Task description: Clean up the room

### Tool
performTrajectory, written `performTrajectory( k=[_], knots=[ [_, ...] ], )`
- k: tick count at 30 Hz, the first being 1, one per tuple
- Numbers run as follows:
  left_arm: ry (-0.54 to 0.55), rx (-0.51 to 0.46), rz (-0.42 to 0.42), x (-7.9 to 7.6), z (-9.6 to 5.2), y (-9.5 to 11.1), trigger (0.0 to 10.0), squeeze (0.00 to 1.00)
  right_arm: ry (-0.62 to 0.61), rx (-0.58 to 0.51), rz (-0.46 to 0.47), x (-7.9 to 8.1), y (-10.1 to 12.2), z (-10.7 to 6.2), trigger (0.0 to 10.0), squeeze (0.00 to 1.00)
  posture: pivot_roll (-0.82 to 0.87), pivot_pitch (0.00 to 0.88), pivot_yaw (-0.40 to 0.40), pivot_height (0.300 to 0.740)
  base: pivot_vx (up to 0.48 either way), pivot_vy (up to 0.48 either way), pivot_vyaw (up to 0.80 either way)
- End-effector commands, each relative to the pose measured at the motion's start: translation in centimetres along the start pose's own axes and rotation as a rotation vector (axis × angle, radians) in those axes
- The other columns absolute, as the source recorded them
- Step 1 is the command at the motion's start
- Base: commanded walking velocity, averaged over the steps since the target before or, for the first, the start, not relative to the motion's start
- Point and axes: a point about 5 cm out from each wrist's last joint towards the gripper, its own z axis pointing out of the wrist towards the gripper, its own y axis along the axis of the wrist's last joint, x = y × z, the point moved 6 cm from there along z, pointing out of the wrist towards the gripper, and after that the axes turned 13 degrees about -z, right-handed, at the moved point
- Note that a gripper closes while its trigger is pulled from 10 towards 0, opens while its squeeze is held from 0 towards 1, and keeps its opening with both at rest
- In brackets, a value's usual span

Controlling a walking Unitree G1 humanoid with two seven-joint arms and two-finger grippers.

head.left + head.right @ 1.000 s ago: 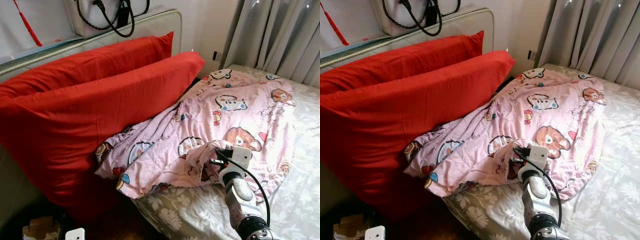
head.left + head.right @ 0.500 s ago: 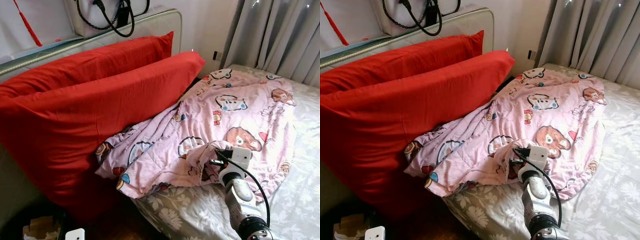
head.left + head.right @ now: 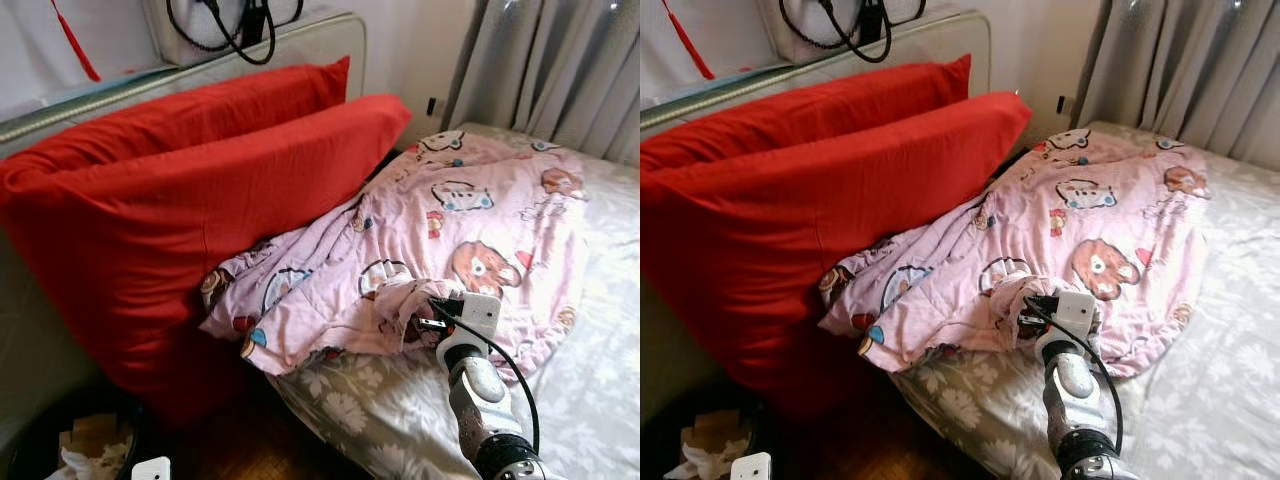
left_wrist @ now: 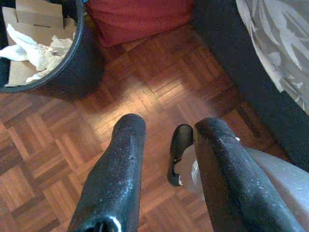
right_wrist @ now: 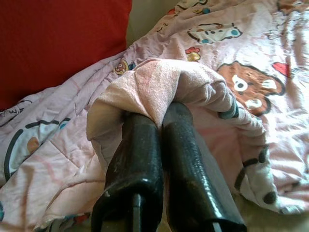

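Note:
A pink cartoon-print blanket [image 3: 470, 215] lies rumpled across the bed, its near edge bunched into a fold [image 5: 159, 82]. My right gripper [image 5: 157, 121] is shut on that fold, the cloth draped over both black fingers; in the left eye view the right gripper [image 3: 425, 320] sits at the blanket's front edge. Two large red pillows [image 3: 190, 200] lean against the headboard beside the blanket. My left gripper [image 4: 166, 130] hangs open over the parquet floor [image 4: 145, 87], with nothing between its fingers.
A black bin [image 4: 77, 63] with cardboard and crumpled paper stands on the floor by the red pillows. The mattress has a grey floral sheet [image 3: 370, 420]. Grey curtains [image 3: 550, 70] hang behind the bed. A bag with black straps [image 3: 230, 20] rests on the headboard.
The camera has shifted, showing more floor and the bin. The right gripper still holds the blanket fold, which looks drawn slightly toward me.

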Motion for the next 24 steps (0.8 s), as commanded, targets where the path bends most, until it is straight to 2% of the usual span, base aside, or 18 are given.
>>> performTrajectory(
  k=[1,24],
  knots=[
    [0.010,0.021,-0.005,0.35,-0.10,-0.46,10.0,0.00,-0.008,-0.024,-0.001,0.01,0.50,0.00,10.0,0.00,0.11,0.000,0.030,0.740,-0.285,0.000,0.00],
    [0.013,0.026,-0.007,0.39,-0.11,-0.56,10.0,0.00,-0.018,-0.030,0.001,-0.25,0.62,-0.02,10.0,0.00,0.11,0.000,0.027,0.740,-0.288,0.000,0.00]
  ],
)
